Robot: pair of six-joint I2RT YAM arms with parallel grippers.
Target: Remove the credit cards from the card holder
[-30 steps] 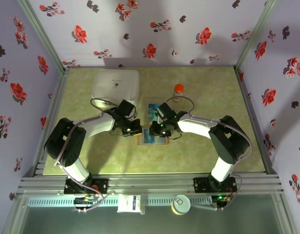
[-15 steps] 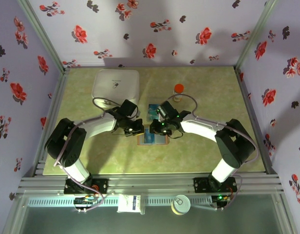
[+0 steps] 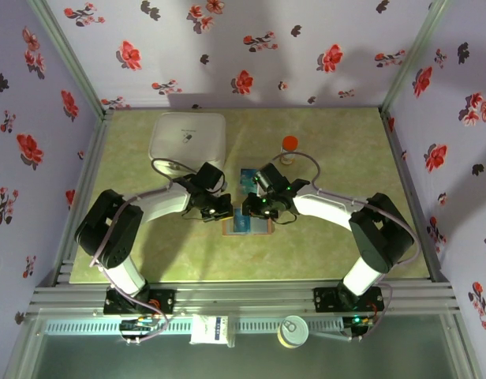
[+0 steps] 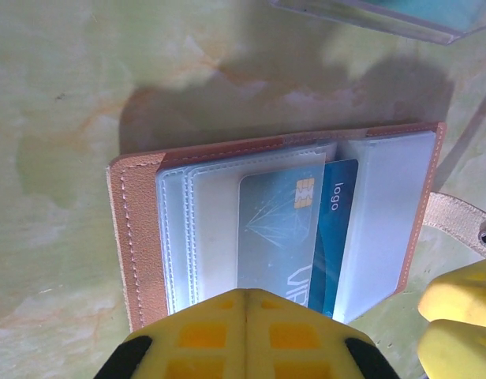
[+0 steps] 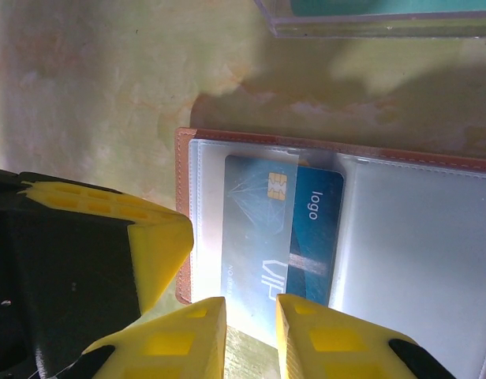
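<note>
The tan card holder lies open on the table between my two grippers. In the left wrist view its brown edge frames pale pockets, and one blue credit card with a chip lies half under a frosted pocket. My left gripper is shut, its tip resting on the holder's near edge. In the right wrist view the same card sits in the holder. My right gripper stands narrowly open over the holder's near edge, just below the card, with nothing clamped.
A clear plastic tray holding teal cards sits just beyond the holder. A white square box stands at the back left, and an orange-capped bottle at the back centre. The holder's strap sticks out to its right.
The right arm has swung its elbow a little to the right and its gripper has edged slightly. The left gripper stays pressed on the holder. The card has not visibly moved.
</note>
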